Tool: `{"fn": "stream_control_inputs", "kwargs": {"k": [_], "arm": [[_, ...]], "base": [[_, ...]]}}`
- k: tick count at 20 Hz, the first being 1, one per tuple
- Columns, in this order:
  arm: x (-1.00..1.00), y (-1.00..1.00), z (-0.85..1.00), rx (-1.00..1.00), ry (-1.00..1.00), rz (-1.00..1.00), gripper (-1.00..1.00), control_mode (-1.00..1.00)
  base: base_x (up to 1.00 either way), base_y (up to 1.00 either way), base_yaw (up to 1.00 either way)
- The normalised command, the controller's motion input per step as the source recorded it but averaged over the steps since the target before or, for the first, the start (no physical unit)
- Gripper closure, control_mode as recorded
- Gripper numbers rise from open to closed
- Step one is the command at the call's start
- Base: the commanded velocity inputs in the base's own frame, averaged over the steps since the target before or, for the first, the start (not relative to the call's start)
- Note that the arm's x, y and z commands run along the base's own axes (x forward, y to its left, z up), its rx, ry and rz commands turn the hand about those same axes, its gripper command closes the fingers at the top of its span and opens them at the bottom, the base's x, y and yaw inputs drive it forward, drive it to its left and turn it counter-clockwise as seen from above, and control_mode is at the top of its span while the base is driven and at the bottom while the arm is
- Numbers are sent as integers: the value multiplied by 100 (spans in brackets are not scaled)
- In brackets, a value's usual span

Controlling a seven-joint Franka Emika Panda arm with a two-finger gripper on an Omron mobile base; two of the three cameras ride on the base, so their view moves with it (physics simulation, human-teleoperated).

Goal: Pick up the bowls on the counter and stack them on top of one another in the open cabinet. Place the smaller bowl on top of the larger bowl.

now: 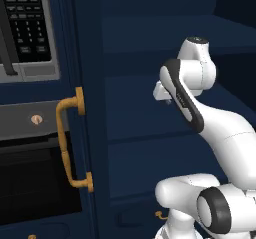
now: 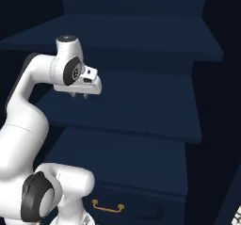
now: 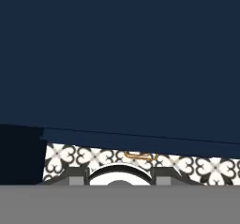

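The tall dark navy cabinet [image 2: 141,101] stands open before me, and I take it as my landmark. Its navy shelves [image 2: 136,36] step down one below another, flat and bare where I can see them. I see neither of the two bowls on these shelves, and cannot tell where they are.

My gripper [image 2: 80,96] hangs in front of the cabinet's middle shelf, near that shelf's left end in the right base view, pointing down without touching it. In the left base view the same gripper [image 1: 161,94] sits at about the middle height of the cabinet's opening, half hidden behind my own white forearm. My two small dark fingertips [image 2: 74,95] show as short stubs under the white hand. They look slightly apart, yet I cannot tell whether they count as spread or closed. Nothing sits between them.

From the camera on my hand, the cabinet's flat navy surface [image 3: 122,54] lies in front of me, with its front edge running across low in that view.

Below the cabinet's shelves, a navy drawer carries a small brass pull [image 2: 108,206]. On the cabinet's left edge, a curved brass-orange door handle [image 1: 70,143] stands upright. Left of that handle is a black-and-grey oven unit [image 1: 27,28] with a dark keypad panel. A patterned black-and-white tile floor [image 3: 84,156] lies beneath the cabinet.
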Motion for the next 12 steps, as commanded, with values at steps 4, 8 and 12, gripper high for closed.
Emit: {"fn": "stream_control_inputs", "kwargs": {"k": [4,8,12], "arm": [[-9,0,-3,0,1,0,-100,-100],[-8,0,-3,0,0,0,-100,100],[0,0,0,0,0,0,-100,100]], "base": [[0,0,0],[-58,1,0],[-100,5,-3]]}}
